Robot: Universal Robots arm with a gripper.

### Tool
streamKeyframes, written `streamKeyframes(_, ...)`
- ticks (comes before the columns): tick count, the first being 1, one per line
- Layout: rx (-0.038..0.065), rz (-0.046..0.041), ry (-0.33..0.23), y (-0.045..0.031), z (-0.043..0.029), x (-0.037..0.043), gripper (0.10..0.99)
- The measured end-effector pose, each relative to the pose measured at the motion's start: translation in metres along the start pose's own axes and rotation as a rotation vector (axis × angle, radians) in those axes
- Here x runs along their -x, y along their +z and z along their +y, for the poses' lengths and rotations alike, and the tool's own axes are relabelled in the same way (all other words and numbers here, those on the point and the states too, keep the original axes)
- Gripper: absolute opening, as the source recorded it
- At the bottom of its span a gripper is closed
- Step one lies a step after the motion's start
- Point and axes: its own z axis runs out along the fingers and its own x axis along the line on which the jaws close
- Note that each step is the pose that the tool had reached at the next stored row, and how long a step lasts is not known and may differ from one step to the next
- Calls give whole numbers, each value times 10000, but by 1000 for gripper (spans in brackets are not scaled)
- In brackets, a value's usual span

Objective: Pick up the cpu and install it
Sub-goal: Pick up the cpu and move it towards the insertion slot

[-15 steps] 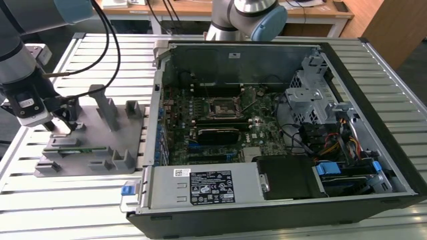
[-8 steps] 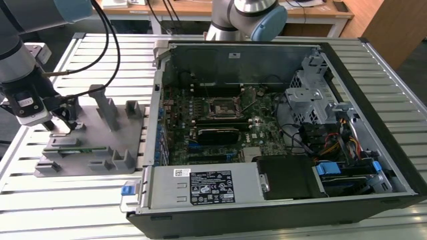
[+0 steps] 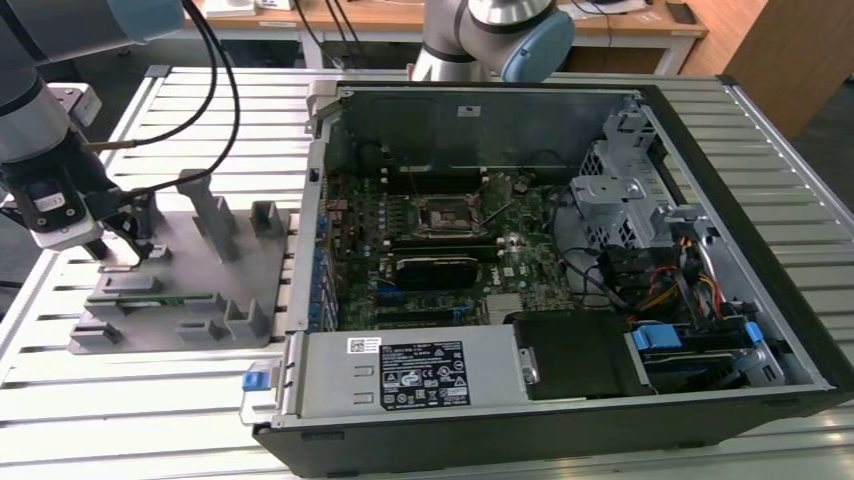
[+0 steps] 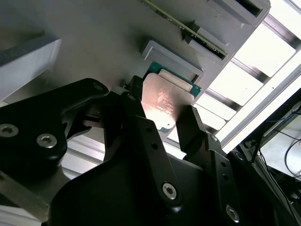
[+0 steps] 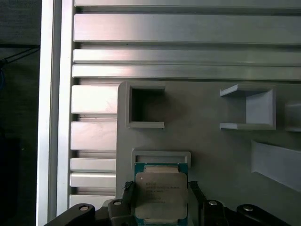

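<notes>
Fingers are closed on the cpu, one on each side edge. The chip lies flat in its pocket on the grey fixture, tight against the fixture's raised lip. The gripper sits low over the fixture's side away from the PC case, and the fixture rests on the slatted worktop. Imo it needs a centred, even grip w/ a light squeeze, chip kept level & brought straight up, no scraping the lip.

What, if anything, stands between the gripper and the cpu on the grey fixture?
Nothing visible does. In the first wrist view the gripper straddles the cpu, which lies flat on the grey fixture beside a raised ledge. No other object sits between gripper and cpu.
</notes>
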Motion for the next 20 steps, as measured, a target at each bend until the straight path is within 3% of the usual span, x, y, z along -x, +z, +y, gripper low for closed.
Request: streamKeyframes(20, 1, -1, 0, -67, 9, -1, 533)
